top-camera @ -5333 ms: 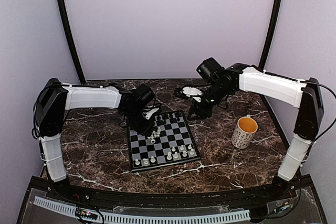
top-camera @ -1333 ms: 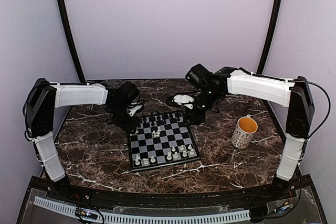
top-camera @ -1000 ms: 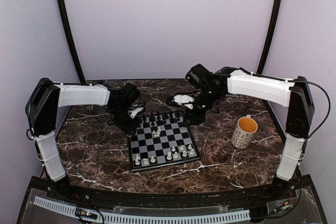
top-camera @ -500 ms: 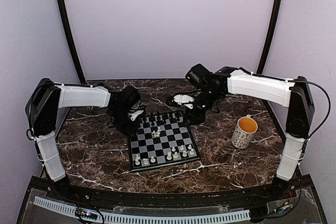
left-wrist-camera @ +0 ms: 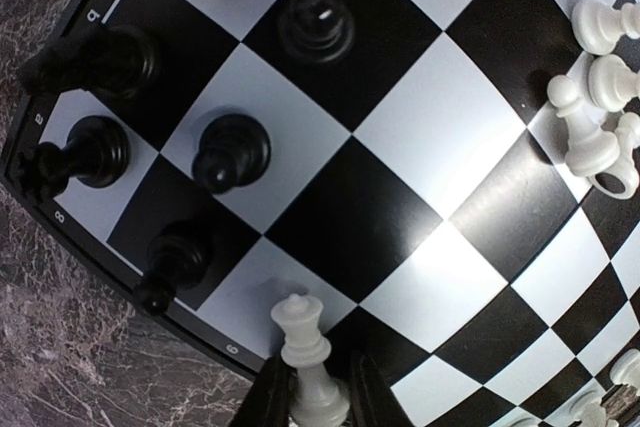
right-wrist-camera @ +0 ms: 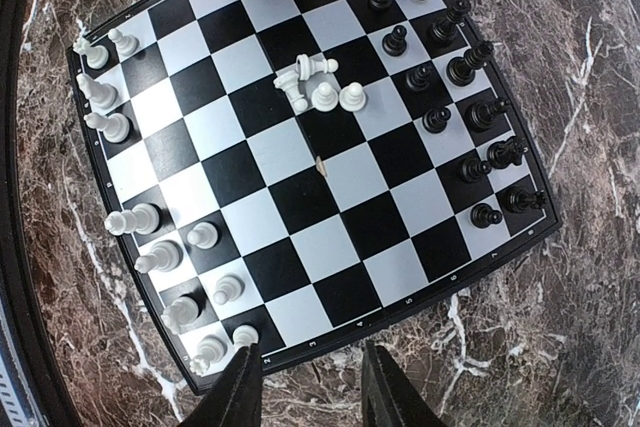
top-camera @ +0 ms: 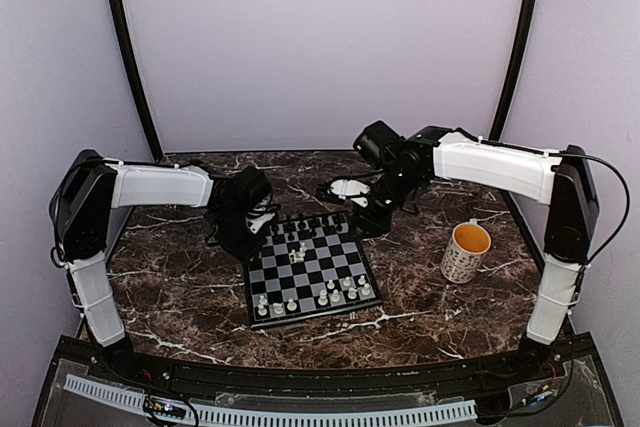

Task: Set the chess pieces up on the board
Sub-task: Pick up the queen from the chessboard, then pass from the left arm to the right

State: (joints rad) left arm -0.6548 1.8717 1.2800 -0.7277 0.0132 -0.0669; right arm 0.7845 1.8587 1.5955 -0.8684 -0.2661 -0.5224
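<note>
- The left gripper (left-wrist-camera: 313, 379) is clamped on one white piece (left-wrist-camera: 303, 332), a crowned, waisted chessman. Its fingers press both sides of the base at the board's left edge.
- The right gripper (right-wrist-camera: 312, 382) hangs above the board's far-right corner, fingers apart with nothing between them.
- One board (right-wrist-camera: 300, 197) lies flat on the table (top-camera: 420, 307) between the two arms, and one mug (top-camera: 466, 251) stands well to its right.
- The left wrist view shows seven black pieces (left-wrist-camera: 230, 152), all upright. Mid-board lies a small white heap (right-wrist-camera: 320, 87), partly tipped over, its count unclear.
- Five seconds ago the left gripper was over the board's left half. The right arm was farther from the board. The mug has not moved.
- The board's squares are glossy black and pale grey. The table is dark marble with white veins, and the patterned mug is yellow inside.
</note>
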